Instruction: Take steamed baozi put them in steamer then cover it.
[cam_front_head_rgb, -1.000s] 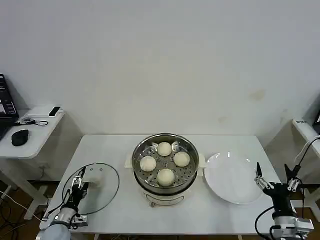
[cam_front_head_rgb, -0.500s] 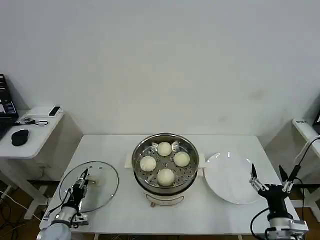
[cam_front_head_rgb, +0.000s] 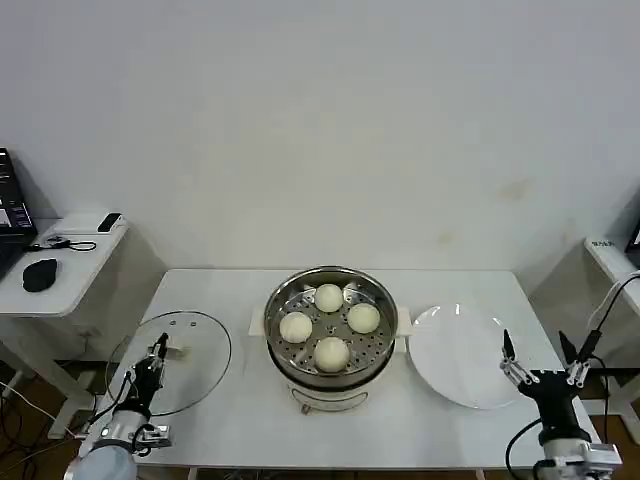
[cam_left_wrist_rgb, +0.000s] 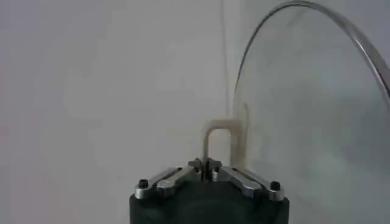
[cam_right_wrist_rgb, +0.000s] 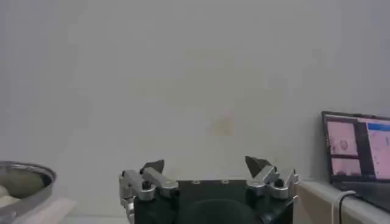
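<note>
Cream-white baozi (cam_front_head_rgb: 330, 352) in shiny silver perforated steamer (cam_front_head_rgb: 300, 375), white plate (cam_front_head_rgb: 460, 365)

The left gripper (cam_left_wrist_rgb: 207, 168) has silver fingers with dark screws on a black housing. The right gripper (cam_right_wrist_rgb: 207, 165) looks alike: black-tipped silver fingers, black cables trailing.

White table (cam_front_head_rgb: 240, 420), white plate (cam_front_head_rgb: 460, 360) at its right — side desk (cam_front_head_rgb: 55, 270) with mouse (cam_front_head_rgb: 40, 274)

The cover (cam_left_wrist_rgb: 311, 91) is cut off by the left wrist picture's edge. The steamer (cam_right_wrist_rgb: 21, 182) shows as a rim sliver at the right wrist picture's edge, as does a laptop screen (cam_right_wrist_rgb: 359, 146) whose contents are unreadable.
</note>
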